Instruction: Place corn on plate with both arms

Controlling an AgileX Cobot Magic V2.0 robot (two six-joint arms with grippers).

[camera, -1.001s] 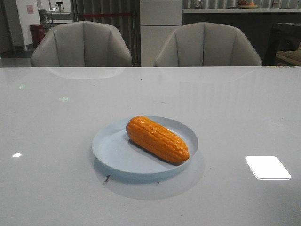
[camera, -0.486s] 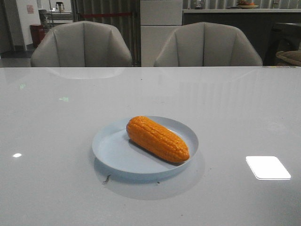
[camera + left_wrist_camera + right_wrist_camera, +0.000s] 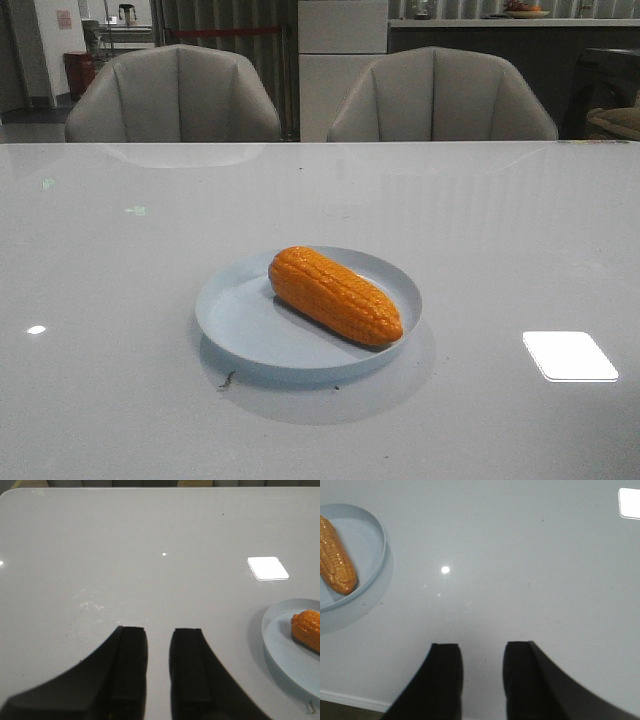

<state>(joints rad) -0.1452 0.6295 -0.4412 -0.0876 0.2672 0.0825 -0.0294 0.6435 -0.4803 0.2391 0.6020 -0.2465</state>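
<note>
An orange corn (image 3: pixel 334 294) lies diagonally on the pale blue plate (image 3: pixel 240 325) in the middle of the table, its tapered end toward the front right. Neither arm shows in the front view. In the left wrist view my left gripper (image 3: pixel 159 631) is open over bare table, with the plate (image 3: pixel 280 645) and the corn (image 3: pixel 307 627) off to one side. In the right wrist view my right gripper (image 3: pixel 482 647) is open near the table's front edge, apart from the plate (image 3: pixel 372 555) and the corn (image 3: pixel 337 555). Nothing sits between either pair of fingers.
Two grey armchairs (image 3: pixel 175 95) (image 3: pixel 440 95) stand behind the table's far edge. A bright light reflection (image 3: pixel 569 355) lies on the glossy white tabletop at the right. A small dark speck (image 3: pixel 227 379) sits just in front of the plate.
</note>
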